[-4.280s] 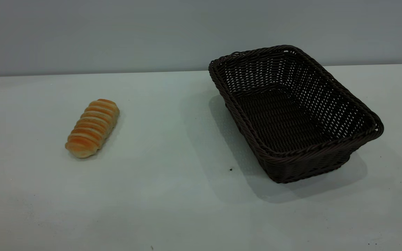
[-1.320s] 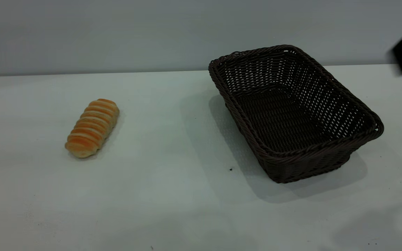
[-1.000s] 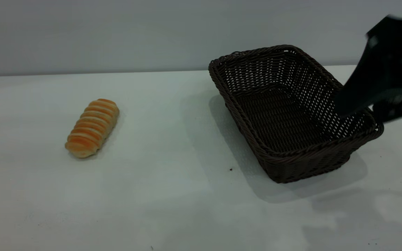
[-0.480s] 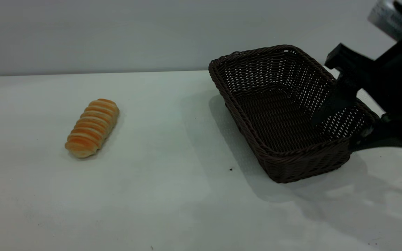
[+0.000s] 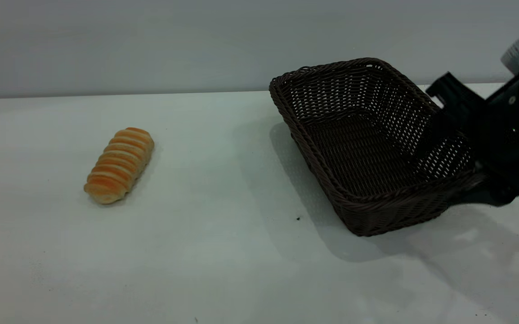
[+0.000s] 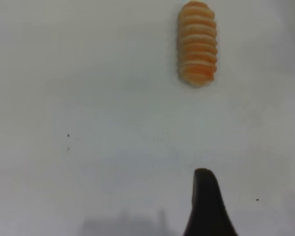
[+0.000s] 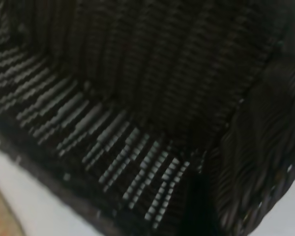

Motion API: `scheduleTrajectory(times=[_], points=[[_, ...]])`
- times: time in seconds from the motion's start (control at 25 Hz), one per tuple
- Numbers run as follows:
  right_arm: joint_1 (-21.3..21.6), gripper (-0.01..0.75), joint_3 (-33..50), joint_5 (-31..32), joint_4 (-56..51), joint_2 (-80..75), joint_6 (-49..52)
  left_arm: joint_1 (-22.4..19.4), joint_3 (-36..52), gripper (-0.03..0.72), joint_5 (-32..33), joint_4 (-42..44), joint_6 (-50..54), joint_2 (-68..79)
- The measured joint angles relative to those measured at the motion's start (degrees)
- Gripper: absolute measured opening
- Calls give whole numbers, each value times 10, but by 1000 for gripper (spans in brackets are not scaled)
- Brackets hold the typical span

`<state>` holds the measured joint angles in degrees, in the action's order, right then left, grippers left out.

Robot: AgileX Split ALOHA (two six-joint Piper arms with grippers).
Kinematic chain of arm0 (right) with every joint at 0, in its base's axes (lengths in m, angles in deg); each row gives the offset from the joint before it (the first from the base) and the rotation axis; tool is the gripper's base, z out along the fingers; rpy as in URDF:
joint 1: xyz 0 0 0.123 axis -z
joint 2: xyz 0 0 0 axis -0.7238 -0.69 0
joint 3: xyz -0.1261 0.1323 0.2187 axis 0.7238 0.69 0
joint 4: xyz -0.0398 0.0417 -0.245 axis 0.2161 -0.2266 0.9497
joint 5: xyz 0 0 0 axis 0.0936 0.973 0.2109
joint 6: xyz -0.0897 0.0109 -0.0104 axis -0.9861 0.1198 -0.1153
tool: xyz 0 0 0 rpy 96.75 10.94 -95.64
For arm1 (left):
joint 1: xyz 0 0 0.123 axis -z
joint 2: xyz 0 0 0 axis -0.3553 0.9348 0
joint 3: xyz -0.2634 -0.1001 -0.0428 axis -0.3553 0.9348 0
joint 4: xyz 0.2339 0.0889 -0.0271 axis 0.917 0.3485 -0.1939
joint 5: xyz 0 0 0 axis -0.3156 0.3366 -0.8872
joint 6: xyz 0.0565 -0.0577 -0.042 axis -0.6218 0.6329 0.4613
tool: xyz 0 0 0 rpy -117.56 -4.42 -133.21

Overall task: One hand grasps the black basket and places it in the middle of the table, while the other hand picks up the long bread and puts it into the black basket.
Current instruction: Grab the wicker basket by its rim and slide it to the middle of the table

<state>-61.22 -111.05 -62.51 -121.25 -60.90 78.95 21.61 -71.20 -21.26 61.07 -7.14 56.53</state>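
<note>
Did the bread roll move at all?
No. The long bread lies at the same spot on the table, the same way left of the black basket.

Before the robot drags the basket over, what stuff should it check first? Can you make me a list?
1. right gripper at the black basket: ok, one finger inside the right wall, one outside.
2. Jaws squeezed shut on the wall: not yet.
3. Basket sitting flat on the table: ok.
4. Nothing inside the basket yet: ok.
5. Path to the middle of the table: ok; the long bread lies far to the left, apart from the basket.
6. Left gripper ready for the bread: cannot tell; the left wrist view shows only one finger, well short of the bread.
</note>
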Motion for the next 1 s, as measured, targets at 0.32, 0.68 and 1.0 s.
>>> scheduleTrajectory(times=[0.32, 0.68, 1.0], points=[[0, 499, -18, -24, -48, -62, 0, 0, 0, 514, 7, 0, 0, -3], [0, 330, -61, -38, -50, -120, -6, 0, 0, 514, 15, 0, 0, -3], [0, 89, -65, -44, -50, -110, -45, 0, 0, 514, 16, 0, 0, -3]])
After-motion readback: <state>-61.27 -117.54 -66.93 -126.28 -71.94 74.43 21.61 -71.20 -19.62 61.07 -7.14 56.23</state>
